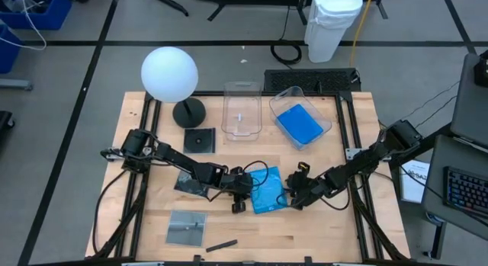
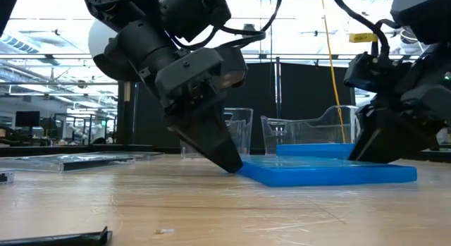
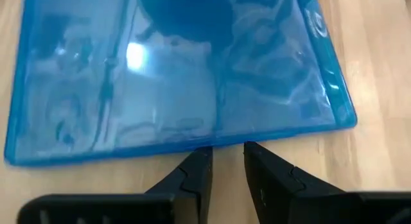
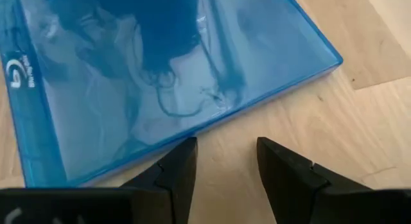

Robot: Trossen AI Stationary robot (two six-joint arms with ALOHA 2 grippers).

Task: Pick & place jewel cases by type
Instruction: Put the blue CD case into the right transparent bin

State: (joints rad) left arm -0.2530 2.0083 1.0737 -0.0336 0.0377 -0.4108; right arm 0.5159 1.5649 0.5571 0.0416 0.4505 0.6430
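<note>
A bright blue jewel case (image 1: pixel 267 190) lies flat on the wooden table between my two grippers. My left gripper (image 3: pixel 225 152) slants down at the case's left edge, open by a narrow gap. At the case's right edge my right gripper (image 4: pixel 225 144) also slants down, open wider, with only bare table between its fingers. Another blue case (image 1: pixel 299 123) lies in a clear tub (image 1: pixel 326 130). Dark cases lie on the table at the back left (image 1: pixel 200 140), under my left arm (image 1: pixel 185 182) and at the near left (image 1: pixel 187 226). My left gripper has its fingertips (image 3: pixel 203 155) at the blue case's left edge (image 3: pixel 218 142), coming slanting down from the table's left. In the low view the tip (image 2: pixel 229 161) meets that edge; nothing lies between the fingers. The case lies flat on the table. My right gripper has one fingertip (image 4: pixel 186 147) close by the case's right edge (image 4: pixel 160 147); whether it touches, I cannot tell.
A second clear tub (image 1: pixel 242 110) stands at the back middle. A lamp with a white ball (image 1: pixel 169 72) stands at the back left. A small dark stick (image 1: pixel 221 245) lies near the front edge. Black frame rails run along the table's sides.
</note>
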